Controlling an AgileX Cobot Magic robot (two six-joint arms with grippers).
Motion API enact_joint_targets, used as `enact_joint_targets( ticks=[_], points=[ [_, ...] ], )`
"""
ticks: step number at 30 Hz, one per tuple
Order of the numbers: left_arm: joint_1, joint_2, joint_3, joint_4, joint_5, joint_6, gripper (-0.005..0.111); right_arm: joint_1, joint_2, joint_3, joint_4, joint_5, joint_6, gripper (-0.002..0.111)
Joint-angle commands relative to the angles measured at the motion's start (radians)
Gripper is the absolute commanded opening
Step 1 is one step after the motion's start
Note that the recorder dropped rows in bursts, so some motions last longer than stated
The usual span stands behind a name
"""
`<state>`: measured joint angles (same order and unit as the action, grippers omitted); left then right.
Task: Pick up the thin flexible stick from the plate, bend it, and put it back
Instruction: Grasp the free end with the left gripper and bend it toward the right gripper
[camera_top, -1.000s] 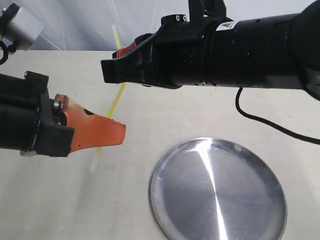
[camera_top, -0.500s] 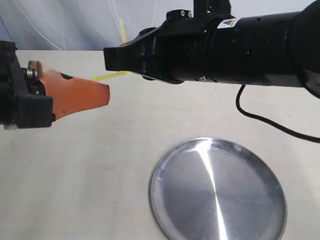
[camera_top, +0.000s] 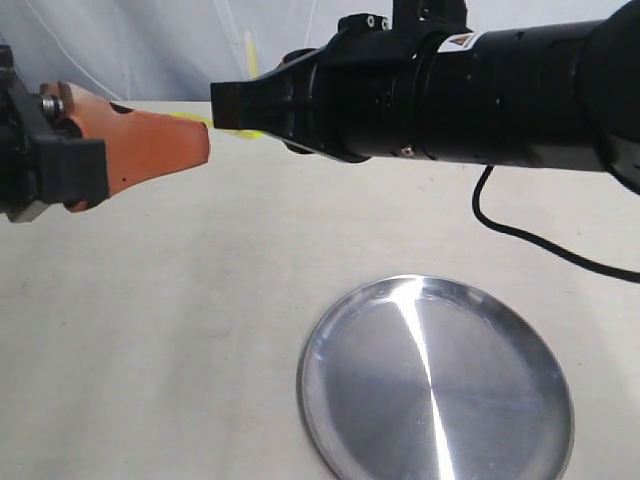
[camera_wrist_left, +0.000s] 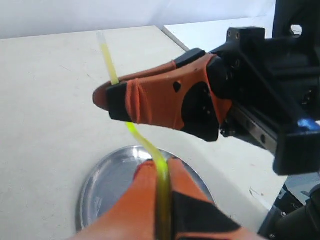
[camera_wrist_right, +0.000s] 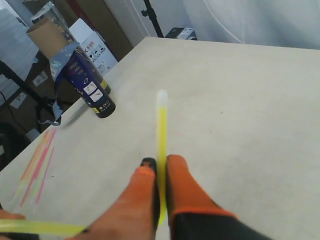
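Nearest the exterior camera, the plate (camera_top: 480, 400) lies flat on the bench (camera_top: 180, 330), and its shiny face shows only a bright glare streak. The stick is well above it, up in the air! The left gripper (camera_top: 203, 148) is squeezed shut on one end; in its wrist view the orange fingers (camera_wrist_left: 145, 200) pinch the thin flexible stick (camera_wrist_left: 142, 140), with the plate (camera_wrist_left: 100, 175) far below. The right gripper (camera_top: 226, 108) sits just beside it, tips nearly meeting, also clamped tight on the stick (camera_top: 240, 133). Between the two the strand curves. Past the right gripper (camera_wrist_right: 157, 167) it juts straight out to a pale tip (camera_wrist_right: 161, 97). Further back on the bench stand a dark canister (camera_wrist_right: 89, 85) and a few loose pink and yellow sticks (camera_wrist_right: 37, 160).
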<state>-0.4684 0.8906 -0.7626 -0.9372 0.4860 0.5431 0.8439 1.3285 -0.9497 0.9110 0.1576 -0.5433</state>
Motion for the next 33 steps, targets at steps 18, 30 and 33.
enact_joint_targets(
  ticks=[18, 30, 33],
  points=[
    [-0.002, 0.013, -0.007, -0.042, -0.226, 0.009, 0.0, 0.007, 0.009, 0.007, 0.015, 0.121, -0.013, -0.001],
    [-0.002, 0.058, -0.007, -0.055, -0.239, 0.009, 0.0, 0.007, 0.009, 0.007, 0.015, 0.146, -0.026, -0.001],
    [-0.002, 0.058, -0.007, -0.053, -0.254, 0.009, 0.0, 0.007, 0.009, 0.007, 0.015, 0.15, -0.028, -0.001]
  ],
)
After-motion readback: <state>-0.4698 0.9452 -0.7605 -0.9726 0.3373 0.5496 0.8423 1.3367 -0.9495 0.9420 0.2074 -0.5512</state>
